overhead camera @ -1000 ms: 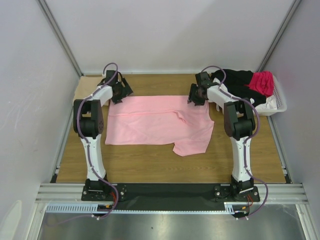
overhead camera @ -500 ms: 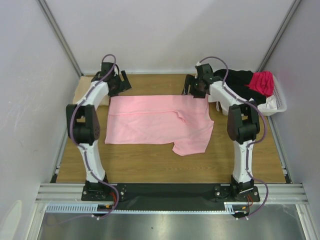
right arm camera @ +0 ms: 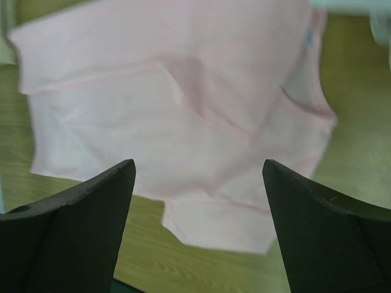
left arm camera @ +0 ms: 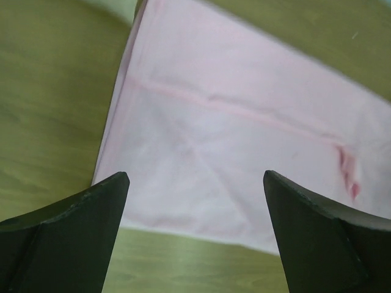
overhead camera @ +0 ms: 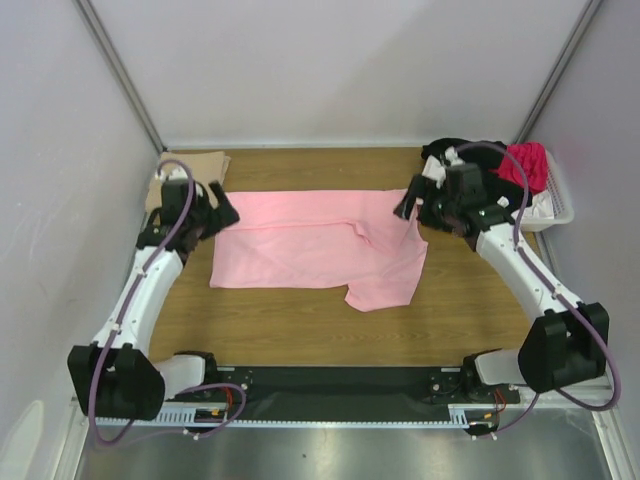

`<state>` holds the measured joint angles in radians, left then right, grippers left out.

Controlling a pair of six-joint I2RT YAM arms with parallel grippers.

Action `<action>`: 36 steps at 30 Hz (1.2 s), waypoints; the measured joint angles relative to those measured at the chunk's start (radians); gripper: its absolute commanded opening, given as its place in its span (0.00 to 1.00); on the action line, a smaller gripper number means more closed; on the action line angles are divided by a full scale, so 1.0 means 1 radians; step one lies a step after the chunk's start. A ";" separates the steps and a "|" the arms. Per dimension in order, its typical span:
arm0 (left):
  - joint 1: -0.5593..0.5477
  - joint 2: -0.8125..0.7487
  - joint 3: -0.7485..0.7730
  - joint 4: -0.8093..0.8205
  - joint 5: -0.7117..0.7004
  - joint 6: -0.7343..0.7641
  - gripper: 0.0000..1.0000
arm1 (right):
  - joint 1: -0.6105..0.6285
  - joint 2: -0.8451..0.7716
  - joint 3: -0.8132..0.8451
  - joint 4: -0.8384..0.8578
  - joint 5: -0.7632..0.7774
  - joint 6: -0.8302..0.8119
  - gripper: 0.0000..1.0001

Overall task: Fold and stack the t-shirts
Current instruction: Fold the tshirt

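A light pink t-shirt (overhead camera: 320, 245) lies spread flat on the wooden table, one sleeve sticking out toward the near right. My left gripper (overhead camera: 222, 206) hovers open at the shirt's left edge, and in the left wrist view the pink shirt (left arm camera: 244, 134) lies below the empty left gripper (left arm camera: 195, 183). My right gripper (overhead camera: 408, 203) hovers open over the shirt's far right corner. The right wrist view shows the pink shirt (right arm camera: 183, 104) beneath the empty right gripper (right arm camera: 198, 171). A tan t-shirt (overhead camera: 195, 165) lies at the back left.
A white plastic basket (overhead camera: 562, 210) stands at the back right, holding a black shirt (overhead camera: 480, 155), a magenta shirt (overhead camera: 527, 160) and a white one (overhead camera: 545, 203). Bare wood (overhead camera: 300, 325) stretches between the pink shirt and the arm bases. Grey walls close three sides.
Both arms have drawn back from the shirt's far edge toward the sides and risen. Both grippers have opened wider, the right one the more. The pink shirt stays flat.
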<state>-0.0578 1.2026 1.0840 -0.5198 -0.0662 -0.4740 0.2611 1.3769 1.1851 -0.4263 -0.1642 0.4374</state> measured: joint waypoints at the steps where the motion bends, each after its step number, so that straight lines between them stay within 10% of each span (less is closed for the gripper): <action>1: 0.001 -0.023 -0.059 0.009 0.004 -0.014 0.97 | -0.009 -0.022 -0.048 -0.007 0.003 0.008 0.91; 10: -0.148 -0.014 -0.220 0.137 0.074 -0.126 0.95 | -0.025 -0.008 -0.247 0.029 0.018 0.094 0.70; 20: -0.451 0.355 -0.124 0.577 0.108 -0.168 0.91 | -0.014 0.283 -0.140 0.248 -0.048 0.148 0.61; 36: -0.622 0.687 -0.124 1.059 -0.032 -0.795 0.91 | -0.108 0.278 -0.116 0.285 -0.061 0.175 0.63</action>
<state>-0.6800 1.8893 0.9604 0.5396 -0.0982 -1.2690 0.1528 1.6550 1.0691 -0.1413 -0.2256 0.6128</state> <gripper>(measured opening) 0.909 0.624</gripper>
